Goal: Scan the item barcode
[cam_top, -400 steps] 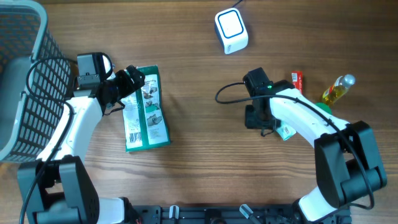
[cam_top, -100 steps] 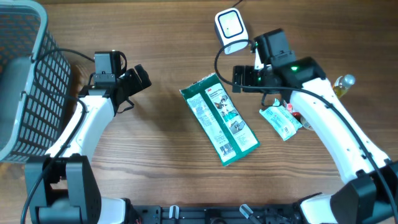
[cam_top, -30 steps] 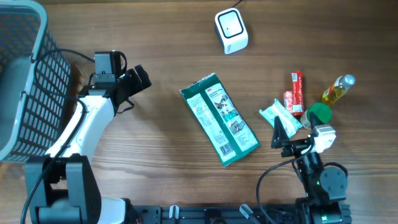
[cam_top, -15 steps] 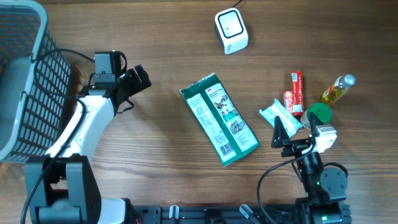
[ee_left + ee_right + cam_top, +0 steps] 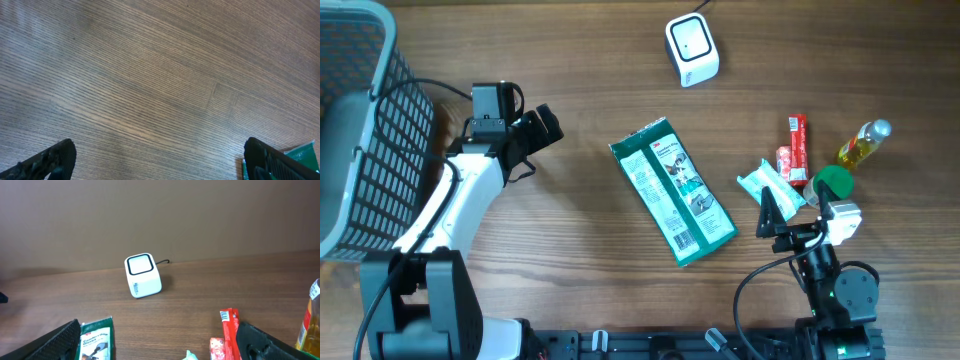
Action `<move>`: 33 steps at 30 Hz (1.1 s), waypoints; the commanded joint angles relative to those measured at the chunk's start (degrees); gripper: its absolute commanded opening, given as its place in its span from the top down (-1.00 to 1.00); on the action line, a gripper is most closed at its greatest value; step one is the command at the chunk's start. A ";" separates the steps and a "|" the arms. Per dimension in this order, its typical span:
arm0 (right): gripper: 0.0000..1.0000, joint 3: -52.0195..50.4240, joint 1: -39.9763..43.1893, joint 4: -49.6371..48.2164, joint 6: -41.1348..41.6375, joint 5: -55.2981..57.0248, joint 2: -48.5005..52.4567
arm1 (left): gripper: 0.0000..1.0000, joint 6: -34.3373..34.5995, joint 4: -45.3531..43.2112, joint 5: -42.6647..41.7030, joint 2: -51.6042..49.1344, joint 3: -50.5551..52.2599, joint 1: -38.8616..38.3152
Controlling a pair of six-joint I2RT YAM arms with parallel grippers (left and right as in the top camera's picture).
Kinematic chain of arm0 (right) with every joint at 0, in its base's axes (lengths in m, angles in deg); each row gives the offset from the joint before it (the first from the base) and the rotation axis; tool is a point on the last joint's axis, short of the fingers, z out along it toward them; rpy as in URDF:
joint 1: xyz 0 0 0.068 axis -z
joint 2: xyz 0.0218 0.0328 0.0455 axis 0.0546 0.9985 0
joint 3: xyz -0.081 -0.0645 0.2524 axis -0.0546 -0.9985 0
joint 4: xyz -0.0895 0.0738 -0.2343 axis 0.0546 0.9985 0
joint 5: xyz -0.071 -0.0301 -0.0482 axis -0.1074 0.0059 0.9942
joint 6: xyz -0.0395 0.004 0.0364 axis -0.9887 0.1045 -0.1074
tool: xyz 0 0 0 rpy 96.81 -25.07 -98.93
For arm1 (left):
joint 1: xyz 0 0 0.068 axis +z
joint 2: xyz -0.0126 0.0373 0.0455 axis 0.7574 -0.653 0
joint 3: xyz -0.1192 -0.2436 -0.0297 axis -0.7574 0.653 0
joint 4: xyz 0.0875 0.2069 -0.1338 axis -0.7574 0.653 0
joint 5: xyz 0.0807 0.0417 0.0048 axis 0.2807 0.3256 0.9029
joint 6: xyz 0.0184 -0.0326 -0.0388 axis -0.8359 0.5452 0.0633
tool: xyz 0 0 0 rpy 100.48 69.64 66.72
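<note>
The item, a flat green package (image 5: 672,190) with a white printed label, lies flat and slanted in the middle of the table. The white cube scanner (image 5: 692,48) stands at the far edge, well apart from it. My left gripper (image 5: 548,128) hovers open to the left of the package, and its wrist view shows bare wood between the fingers (image 5: 47,160) and a green package corner (image 5: 302,150). My right gripper (image 5: 800,222) is drawn back at the front right, open and empty. Its view faces the scanner (image 5: 143,275) and the package top (image 5: 96,340).
A grey mesh basket (image 5: 360,120) fills the far left. On the right lie a red stick packet (image 5: 798,140), a small red packet (image 5: 783,162), a pale green sachet (image 5: 770,188), a green cap (image 5: 833,182) and a yellow bottle (image 5: 860,145).
Nothing has moved in the last second. Before that, the package went from beside the left gripper to the table's middle, and the right arm drew back to the front right.
</note>
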 commanded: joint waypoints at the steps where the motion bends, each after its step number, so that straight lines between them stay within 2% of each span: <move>1: -0.99 -0.07 0.28 -0.15 0.81 1.14 -0.61 | -1.00 -0.48 0.02 0.35 0.33 0.09 0.33; 6: -1.00 -0.07 0.28 -0.15 0.81 1.14 -0.61 | -1.00 -0.50 0.70 0.35 5.60 0.09 0.33; 12: -1.00 -0.07 0.28 -0.13 0.81 1.14 -0.61 | -1.00 -0.50 1.14 0.35 22.62 0.09 0.33; 19: -0.99 -0.07 0.28 -0.15 0.79 1.14 -0.61 | -1.00 -0.50 1.42 0.46 57.83 0.09 0.35; 22: -0.99 -0.07 0.28 -0.13 0.81 1.14 -0.61 | -1.00 -0.48 5.68 0.98 66.93 0.11 0.33; 29: -0.99 -0.07 0.28 -0.15 0.83 1.14 -0.61 | -1.00 -0.50 23.08 1.44 83.60 0.15 0.37; 33: -1.00 -0.07 0.28 -0.13 0.79 1.16 -0.61 | -1.00 -0.48 24.96 1.70 87.84 1.75 0.37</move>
